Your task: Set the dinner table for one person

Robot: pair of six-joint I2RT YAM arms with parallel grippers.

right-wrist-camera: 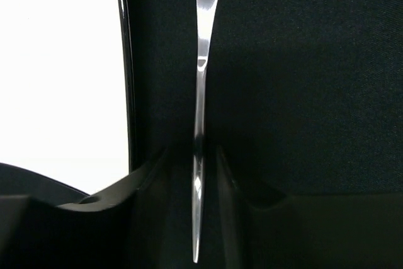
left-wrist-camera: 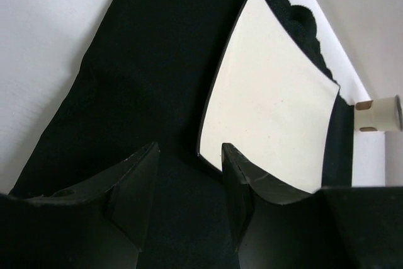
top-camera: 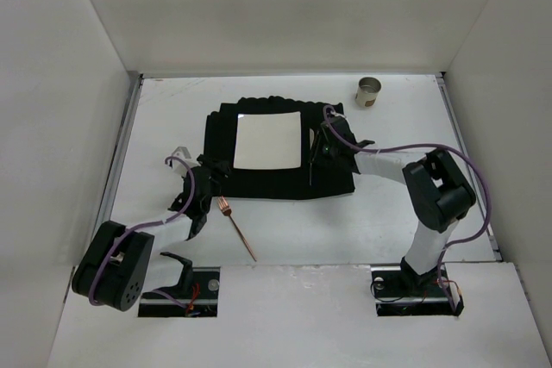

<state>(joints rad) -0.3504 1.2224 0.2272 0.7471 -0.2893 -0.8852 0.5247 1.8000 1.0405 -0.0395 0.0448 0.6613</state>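
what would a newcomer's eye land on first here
A white square plate on a black mat at centre draws the eye first. A silver knife sits right of it on the mat, between the right tool's fingers. A copper-coloured utensil lies on the bare table near the left tool.

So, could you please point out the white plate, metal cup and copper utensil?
white plate [top-camera: 269,140]: top view, centre of its face.
metal cup [top-camera: 368,96]: top view, its side wall.
copper utensil [top-camera: 241,233]: top view, mid-handle.
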